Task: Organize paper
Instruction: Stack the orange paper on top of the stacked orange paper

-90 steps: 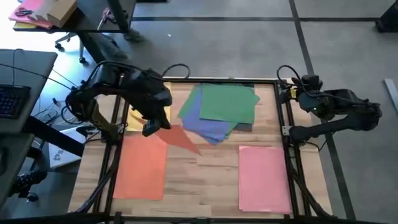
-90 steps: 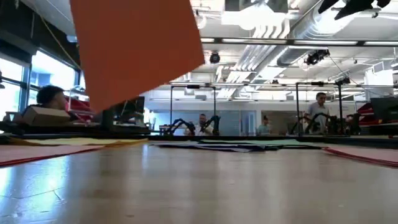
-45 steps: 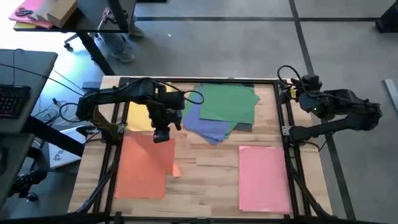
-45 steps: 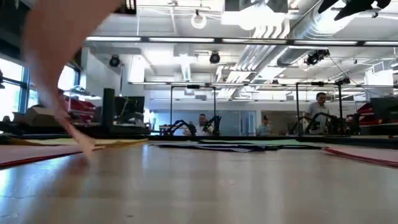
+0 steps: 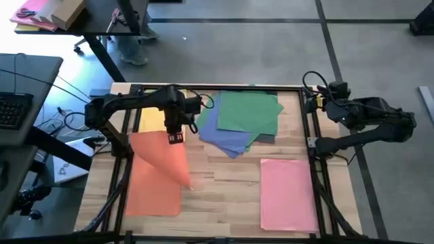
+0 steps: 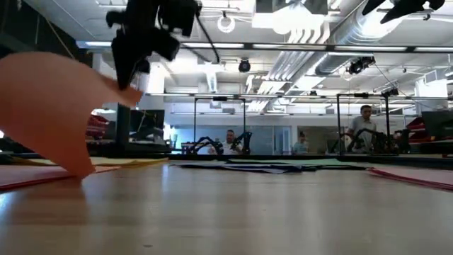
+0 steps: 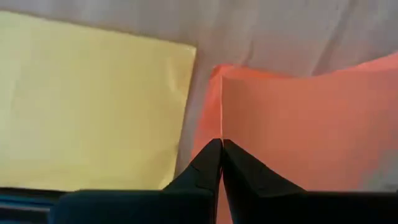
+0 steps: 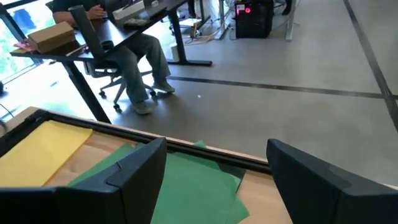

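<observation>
left gripper [image 5: 175,137] pinches the top edge of an orange sheet [image 5: 171,159], fingers [image 7: 211,163] pressed together on the paper. the sheet hangs curled below the gripper, its lower corner touching the wooden table [image 5: 224,186] just beside an orange stack [image 5: 149,186] that lies flat on the table's near-left part; in the low view the sheet [image 6: 49,113] droops from the gripper [image 6: 131,67] down to the tabletop [image 6: 233,212]. a yellow sheet [image 5: 150,125] lies flat behind the orange stack, near the table's far-left corner, partly under the left arm; the left wrist view shows it [image 7: 87,102] beside the held orange sheet [image 7: 298,124]. a green sheet [image 5: 249,112] lies at the table's far middle, on top of blue sheets [image 5: 224,135], with a dark grey edge [image 5: 266,138] showing under them. a pink stack [image 5: 288,193] lies flat on the table's near-right part, well apart from the orange stack. right gripper [image 5: 313,100] waits at the table's far-right edge, fingers [image 8: 134,174] spread wide, nothing between them, to the right of the green sheet. beyond the table a person [image 8: 140,56] sits at a desk.
</observation>
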